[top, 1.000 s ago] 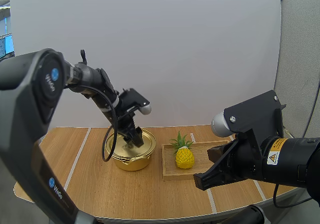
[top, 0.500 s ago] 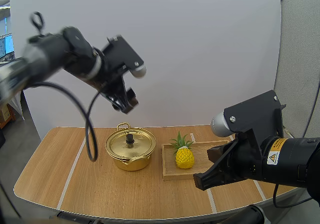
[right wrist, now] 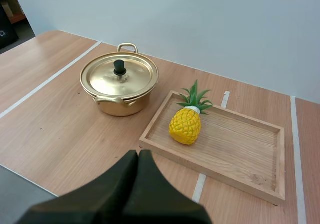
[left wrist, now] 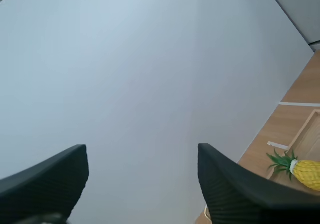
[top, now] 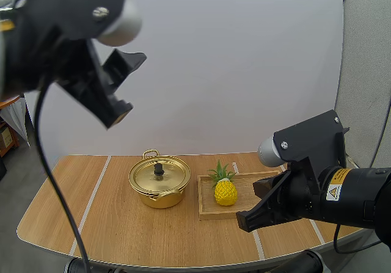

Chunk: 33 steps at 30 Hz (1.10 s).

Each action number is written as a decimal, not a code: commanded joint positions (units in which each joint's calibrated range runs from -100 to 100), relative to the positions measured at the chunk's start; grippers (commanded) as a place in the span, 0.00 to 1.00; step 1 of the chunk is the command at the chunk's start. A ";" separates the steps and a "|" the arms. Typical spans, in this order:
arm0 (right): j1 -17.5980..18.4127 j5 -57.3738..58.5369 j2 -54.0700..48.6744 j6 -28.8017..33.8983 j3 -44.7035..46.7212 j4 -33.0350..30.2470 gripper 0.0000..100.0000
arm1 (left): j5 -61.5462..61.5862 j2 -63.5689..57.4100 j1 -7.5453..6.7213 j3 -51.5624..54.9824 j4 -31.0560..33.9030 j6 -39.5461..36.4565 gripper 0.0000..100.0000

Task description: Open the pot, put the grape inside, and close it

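Jaws of the left gripper (top: 125,88) gape wide on nothing, well above the lidded pot (top: 160,187). Fingers pressed together and empty, the right gripper (right wrist: 139,156) hangs near the tray (right wrist: 240,140) with a pineapple (right wrist: 185,126).

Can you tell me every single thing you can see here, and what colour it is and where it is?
pot: one, gold, on the table, left of the tray
lid: one, gold, sitting on the pot
knob: one, black, in the middle of the lid
pineapple: one, yellow with green leaves, lying on its side at the tray's end nearest the pot
tray: one, light wood, on the table to the right of the pot
table: one, brown wood with pale stripes, under everything
left tool: one, black, open, high above the table
right tool: one, black, shut, low over the table's near edge
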 commanded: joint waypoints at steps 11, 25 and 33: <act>-5.63 -10.84 -2.14 -0.25 0.04 -0.21 0.00 | 13.63 -4.52 -0.07 1.56 3.03 -19.70 1.00; -9.84 -16.66 -2.14 -0.25 0.04 0.05 0.00 | 14.47 -10.31 3.22 17.26 -6.50 -17.97 1.00; -9.84 -22.89 -2.14 -0.25 0.04 0.27 0.00 | 14.30 -12.20 3.22 20.77 -5.56 -17.39 0.01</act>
